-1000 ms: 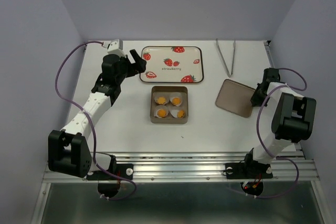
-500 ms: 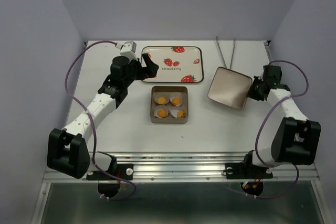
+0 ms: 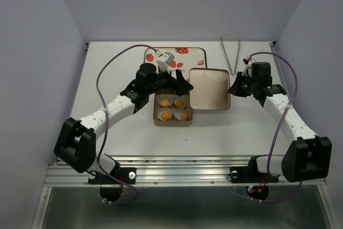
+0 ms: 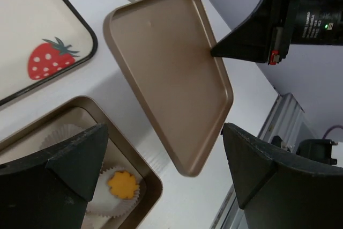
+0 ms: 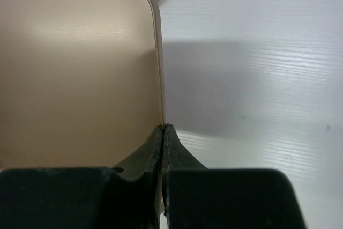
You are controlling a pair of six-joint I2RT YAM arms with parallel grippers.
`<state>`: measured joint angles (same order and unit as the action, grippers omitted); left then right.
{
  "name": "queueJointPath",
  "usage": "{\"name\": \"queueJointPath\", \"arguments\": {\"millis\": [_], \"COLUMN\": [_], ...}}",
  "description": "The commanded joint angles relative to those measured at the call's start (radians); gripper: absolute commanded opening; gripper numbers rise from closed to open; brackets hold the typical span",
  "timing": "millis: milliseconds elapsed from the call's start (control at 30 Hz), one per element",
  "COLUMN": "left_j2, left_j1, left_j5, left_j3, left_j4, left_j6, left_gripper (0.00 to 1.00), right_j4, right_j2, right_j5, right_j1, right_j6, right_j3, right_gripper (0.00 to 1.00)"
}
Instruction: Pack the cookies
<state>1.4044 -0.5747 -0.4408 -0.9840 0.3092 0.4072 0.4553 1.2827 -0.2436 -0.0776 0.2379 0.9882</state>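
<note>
Four small orange-yellow cookies (image 3: 166, 115) sit in white paper cups inside the open brown square tin (image 3: 172, 124). One cookie (image 4: 123, 184) shows in the left wrist view. My right gripper (image 3: 231, 89) is shut on the right rim of the brown lid (image 3: 210, 89) and holds it tilted, just right of the tin. The right wrist view shows the jaws pinched on the lid's edge (image 5: 159, 95). My left gripper (image 3: 179, 83) is open and empty above the tin's far right corner, next to the lid's left edge (image 4: 171, 73).
A strawberry-printed tray (image 3: 185, 58) lies behind the tin, partly under my left arm. Metal tongs (image 3: 231, 54) lie at the back right. The table's near edge has a metal rail (image 3: 182, 167).
My right gripper has carried the lid leftward from the table's right side to beside the tin. My left gripper has moved right, from the tray's left side to over the tin's far edge.
</note>
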Motion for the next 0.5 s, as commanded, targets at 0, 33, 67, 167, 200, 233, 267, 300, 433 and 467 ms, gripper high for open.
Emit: {"name": "queueJointPath", "arguments": {"millis": [0,33,67,167,200,233,267,300,433,467], "left_j2": [0.015,0.015,0.013,0.004,0.001,-0.002,-0.002,-0.002,-0.013,-0.016], "left_j1": [-0.020,-0.020,-0.019,-0.022,-0.021,-0.022,-0.022,-0.022,-0.022,-0.022], "left_j5": [-0.058,-0.056,-0.058,-0.065,-0.067,-0.072,-0.084,-0.094,-0.127,-0.125], "left_j3": [-0.028,-0.022,-0.012,0.004,0.008,0.013,0.018,0.021,0.036,0.038], "left_j4": [0.077,0.086,0.100,0.122,0.132,0.145,0.165,0.171,0.211,0.214], "left_j6": [0.028,0.042,0.047,0.061,0.064,0.074,0.081,0.087,0.108,0.111], "left_gripper": [0.99,0.99,0.99,0.98,0.95,0.92,0.88,0.79,0.45,0.37], "right_j4": [-0.075,-0.089,-0.096,-0.113,-0.118,-0.122,-0.127,-0.133,-0.132,-0.130], "right_j2": [-0.074,-0.083,-0.101,-0.123,-0.132,-0.137,-0.140,-0.146,-0.145,-0.141], "right_j5": [-0.146,-0.186,-0.204,-0.278,-0.289,-0.302,-0.331,-0.335,-0.313,-0.303], "right_j1": [-0.022,-0.033,-0.033,-0.033,-0.042,-0.042,-0.042,-0.051,-0.062,-0.062], "right_j6": [-0.015,-0.012,-0.012,-0.015,-0.015,-0.014,-0.023,-0.019,-0.023,-0.026], "right_j3": [0.067,0.061,0.058,0.053,0.053,0.050,0.046,0.040,0.038,0.038], "right_gripper": [0.01,0.01,0.01,0.01,0.01,0.01,0.01,0.01,0.01,0.01]}}
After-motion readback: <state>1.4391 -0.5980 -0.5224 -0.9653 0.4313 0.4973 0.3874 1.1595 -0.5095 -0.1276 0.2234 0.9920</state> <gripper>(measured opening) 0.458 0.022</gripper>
